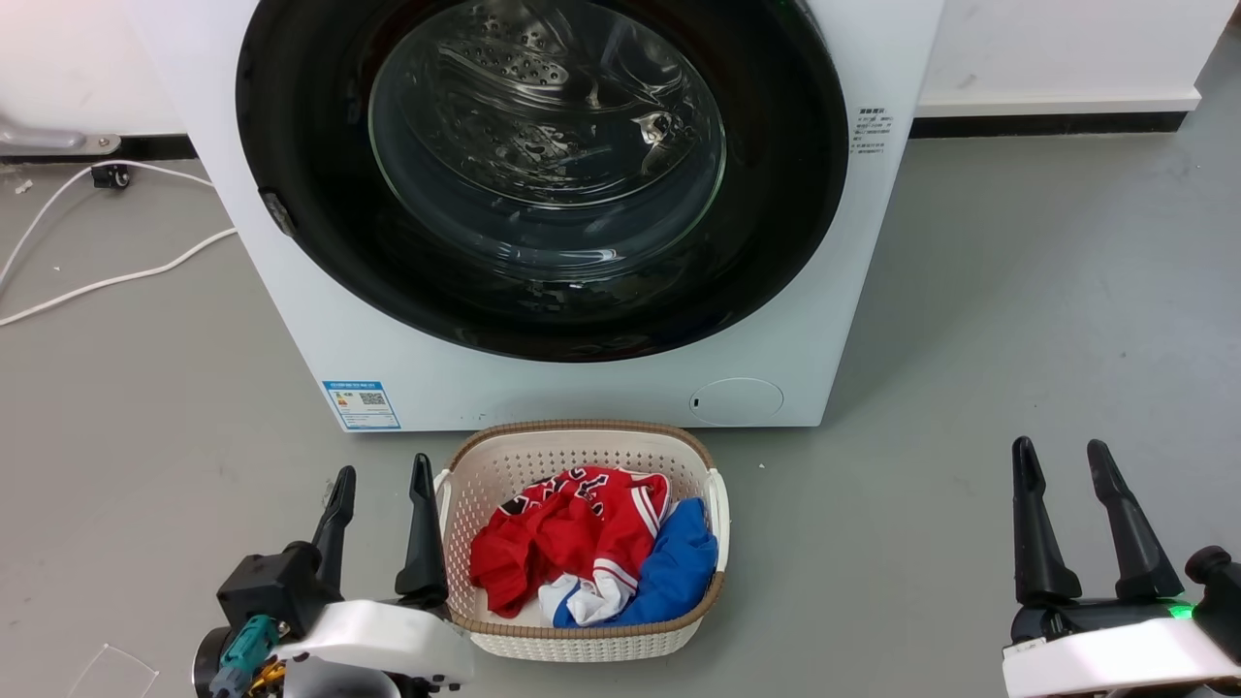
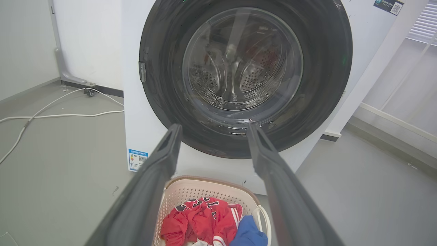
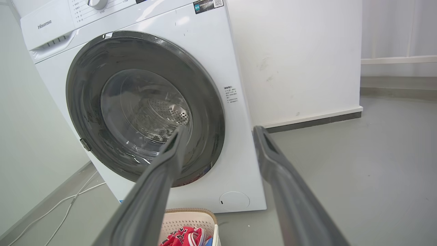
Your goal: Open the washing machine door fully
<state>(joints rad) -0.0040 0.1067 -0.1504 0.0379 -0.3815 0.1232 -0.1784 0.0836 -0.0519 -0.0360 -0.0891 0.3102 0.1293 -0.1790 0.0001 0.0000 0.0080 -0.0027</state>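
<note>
Glossy black washing machine door (image 1: 776, 194) with clear glass window, smooth white enamel washing machine (image 1: 291, 320), perforated shiny steel drum (image 2: 252, 78), woven-look cream plastic basket (image 1: 543, 456), red and blue cloth (image 1: 572, 533), matt grey floor (image 1: 1018, 320)

Washing machine (image 1: 291, 320) stands at 12 o'clock just behind laundry basket (image 1: 572, 428), washing machine door (image 1: 776, 194) on its front; clothes (image 1: 572, 533) lie in the basket. Cable (image 1: 97, 283) at machine's 9 o'clock. Left gripper (image 1: 383, 468) beside basket at 9 o'clock, right gripper (image 1: 1062, 447) well apart at 3 o'clock.

Glossy black washing machine door (image 1: 776, 194) on white washing machine (image 1: 291, 320); cream perforated basket (image 1: 553, 456), red and blue clothes (image 1: 572, 543).
</note>
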